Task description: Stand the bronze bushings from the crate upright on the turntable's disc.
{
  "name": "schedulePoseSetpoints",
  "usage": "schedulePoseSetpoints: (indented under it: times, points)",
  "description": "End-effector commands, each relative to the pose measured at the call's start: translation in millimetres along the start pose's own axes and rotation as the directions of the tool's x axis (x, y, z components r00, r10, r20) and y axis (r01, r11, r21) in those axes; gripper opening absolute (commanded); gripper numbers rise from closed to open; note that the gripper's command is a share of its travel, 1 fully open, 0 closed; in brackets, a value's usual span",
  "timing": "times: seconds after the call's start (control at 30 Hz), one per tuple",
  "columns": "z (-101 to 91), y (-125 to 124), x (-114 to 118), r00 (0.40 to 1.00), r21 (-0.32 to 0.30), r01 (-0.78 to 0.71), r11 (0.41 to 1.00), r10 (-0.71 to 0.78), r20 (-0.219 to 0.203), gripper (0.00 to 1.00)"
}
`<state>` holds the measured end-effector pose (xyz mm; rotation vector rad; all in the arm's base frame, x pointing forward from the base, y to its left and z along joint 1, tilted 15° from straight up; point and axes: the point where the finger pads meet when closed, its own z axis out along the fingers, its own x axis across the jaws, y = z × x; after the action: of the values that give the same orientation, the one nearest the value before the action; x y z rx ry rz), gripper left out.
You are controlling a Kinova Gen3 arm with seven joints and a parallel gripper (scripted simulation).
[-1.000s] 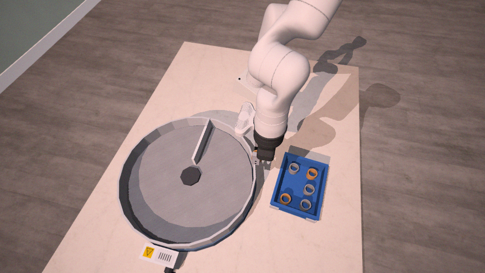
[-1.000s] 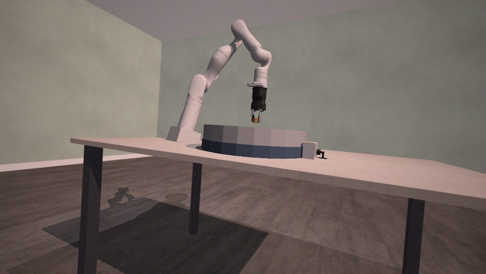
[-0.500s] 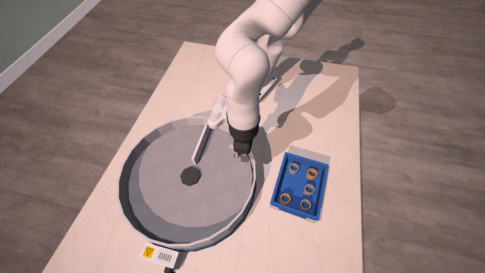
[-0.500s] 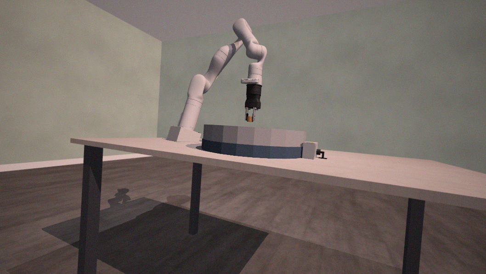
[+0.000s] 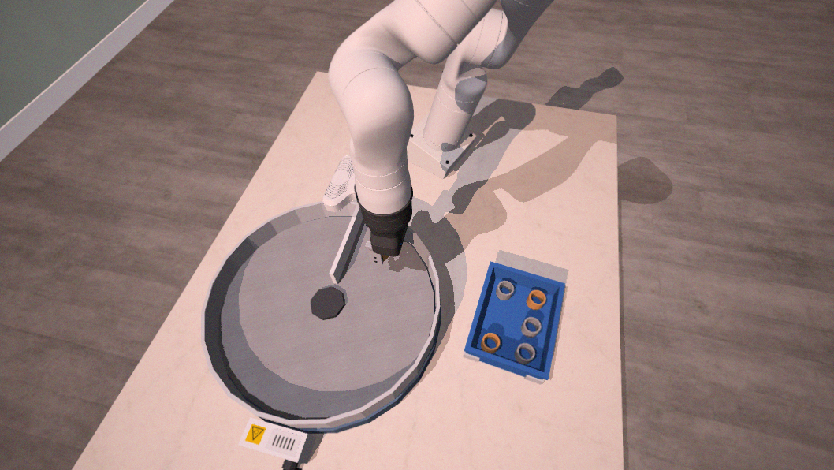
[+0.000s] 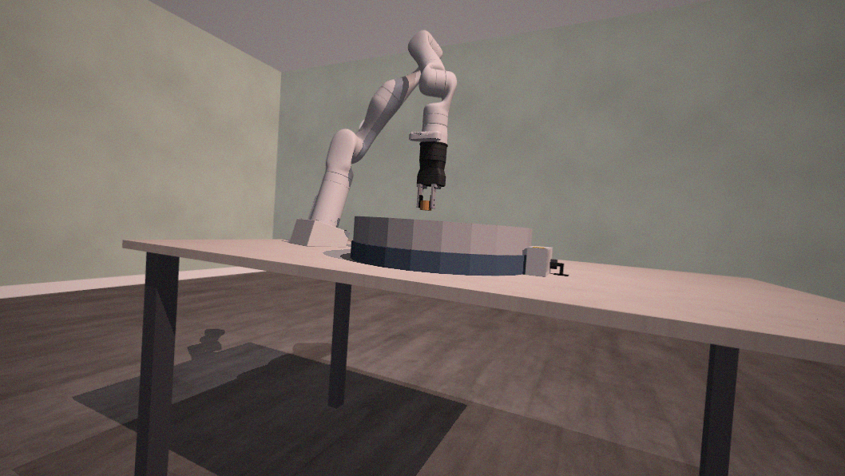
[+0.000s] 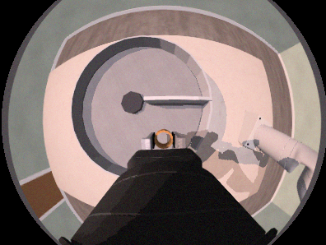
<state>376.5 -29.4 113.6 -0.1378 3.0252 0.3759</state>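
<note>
One bronze bushing [image 6: 426, 205] [image 7: 164, 146] sits clamped in the end effector [image 5: 384, 259] [image 6: 426, 207] [image 7: 163, 137].

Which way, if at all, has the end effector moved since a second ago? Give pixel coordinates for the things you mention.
Yes: in the top view, the end effector [image 5: 383, 258] [image 6: 426, 204] [image 7: 163, 137] went away from the crate [image 5: 476, 309], over the disc [image 5: 373, 356] [image 7: 111, 136].
</note>
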Motion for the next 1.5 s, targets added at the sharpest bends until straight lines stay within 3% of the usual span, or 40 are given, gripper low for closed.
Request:
schedulePoseSetpoints:
  times: [0.0, 0.4, 1.47]
  points:
    - [0.3, -11.6, 2.1, 1.000, 0.003, -0.018, 1.000, 0.018, -0.001, 0.00]
    - [0.3, -22.5, 3.4, 1.000, 0.003, -0.018, 1.000, 0.018, -0.001, 0.00]
    - [0.3, -23.0, 3.5, 1.000, 0.003, -0.018, 1.000, 0.018, -0.001, 0.00]
